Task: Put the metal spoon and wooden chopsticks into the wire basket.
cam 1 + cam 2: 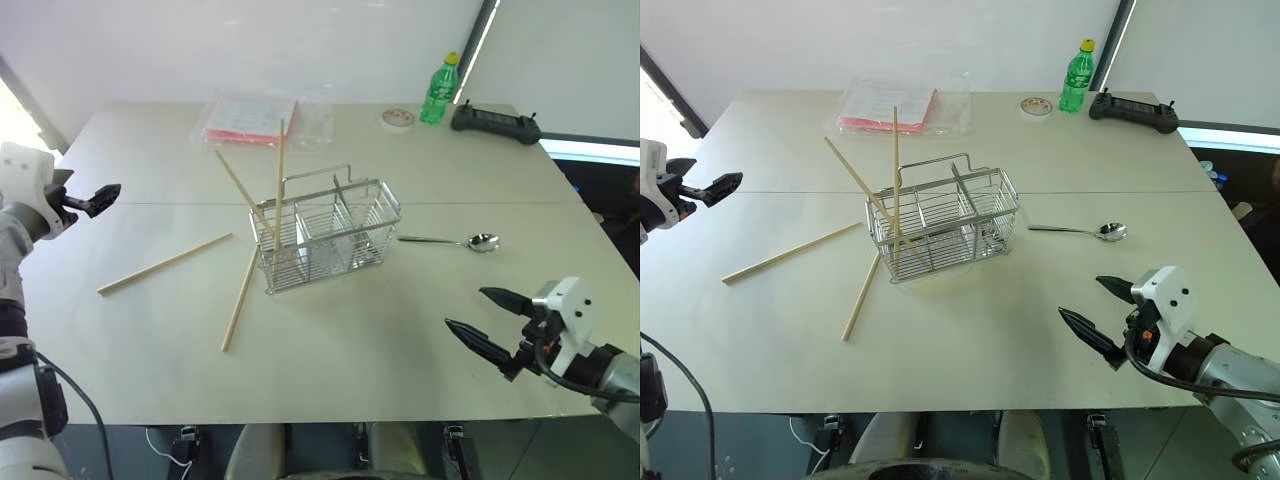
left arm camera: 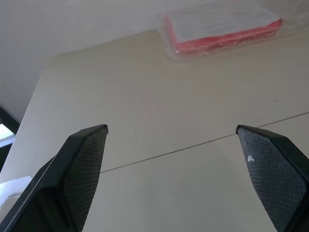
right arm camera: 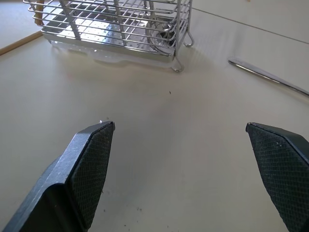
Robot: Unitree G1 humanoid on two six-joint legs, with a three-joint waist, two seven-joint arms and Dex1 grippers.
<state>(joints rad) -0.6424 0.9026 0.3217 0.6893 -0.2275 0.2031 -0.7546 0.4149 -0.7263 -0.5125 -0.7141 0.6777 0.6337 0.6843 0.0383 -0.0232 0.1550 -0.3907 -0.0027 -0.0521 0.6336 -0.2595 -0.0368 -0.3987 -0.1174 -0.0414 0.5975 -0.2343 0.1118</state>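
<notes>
Both grippers (image 1: 108, 190) raised; jaws spread

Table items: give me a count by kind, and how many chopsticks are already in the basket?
Chopsticks in the basket: 2
Chopsticks on the table: 2
Spoons: 2, 1 on the table and 1 in the basket
Basket: 1
Green bottle: 1
Controller: 1
Tape roll: 1
Plastic packet: 1
Total: 11
</notes>
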